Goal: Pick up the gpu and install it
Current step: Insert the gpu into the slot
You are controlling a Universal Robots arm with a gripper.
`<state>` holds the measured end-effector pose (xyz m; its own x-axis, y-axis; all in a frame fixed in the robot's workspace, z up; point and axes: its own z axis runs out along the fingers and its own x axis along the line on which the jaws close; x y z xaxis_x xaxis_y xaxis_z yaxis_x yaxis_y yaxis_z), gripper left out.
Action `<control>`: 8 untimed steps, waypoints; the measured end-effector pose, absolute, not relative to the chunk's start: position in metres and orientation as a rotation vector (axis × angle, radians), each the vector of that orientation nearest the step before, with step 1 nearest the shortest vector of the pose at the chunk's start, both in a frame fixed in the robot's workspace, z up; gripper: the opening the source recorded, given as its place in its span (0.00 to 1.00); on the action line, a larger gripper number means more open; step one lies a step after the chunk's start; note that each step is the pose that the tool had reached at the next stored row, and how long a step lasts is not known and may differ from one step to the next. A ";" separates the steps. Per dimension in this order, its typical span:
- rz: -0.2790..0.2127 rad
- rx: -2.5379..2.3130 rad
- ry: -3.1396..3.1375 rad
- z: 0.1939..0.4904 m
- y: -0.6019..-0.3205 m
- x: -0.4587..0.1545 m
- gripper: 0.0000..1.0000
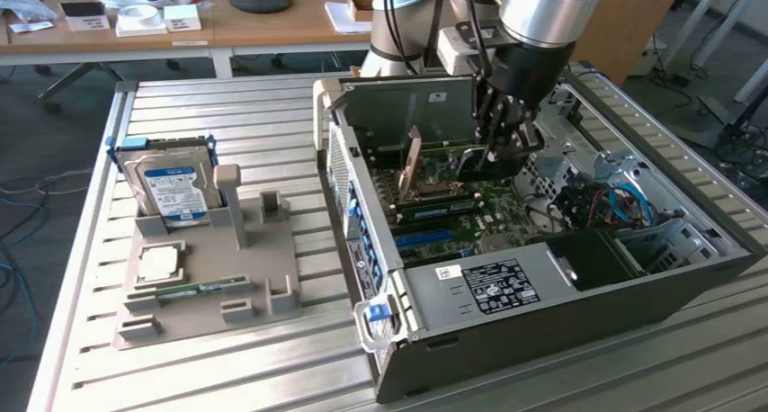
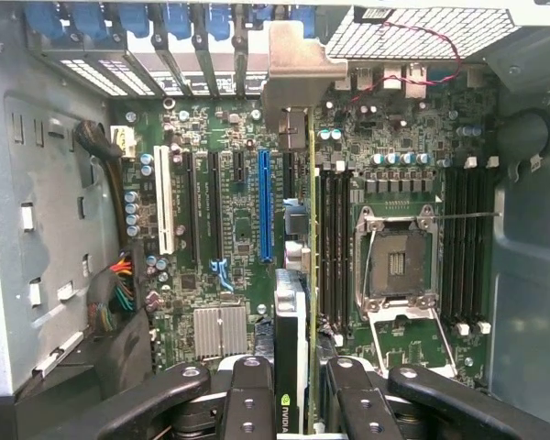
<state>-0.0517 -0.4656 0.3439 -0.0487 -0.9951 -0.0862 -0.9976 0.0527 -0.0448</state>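
Claw (image 1: pixel 498 156) pinching gpu (image 2: pixel 291 321) edge-on, card upright over mobo (image 2: pixel 243 220) inside open PC case (image 1: pixel 540 295), silver bracket (image 2: pixel 298 64) toward rear slots. Ext. view: claw near case's 12 o'clock; case at 3 o'clock from HDD (image 1: pixel 174 187) on tabletop (image 1: pixel 240 376).

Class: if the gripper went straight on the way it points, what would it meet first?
Probably the motherboard, by way of the gpu that the gripper holds edge-on above it; depth is unclear.
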 end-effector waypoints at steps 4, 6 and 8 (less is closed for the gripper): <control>0.041 -2.099 2.209 0.342 -0.466 -0.052 0.27; 0.041 -2.100 2.209 0.341 -0.466 -0.052 0.27; 0.041 -2.100 2.209 0.340 -0.466 -0.052 0.27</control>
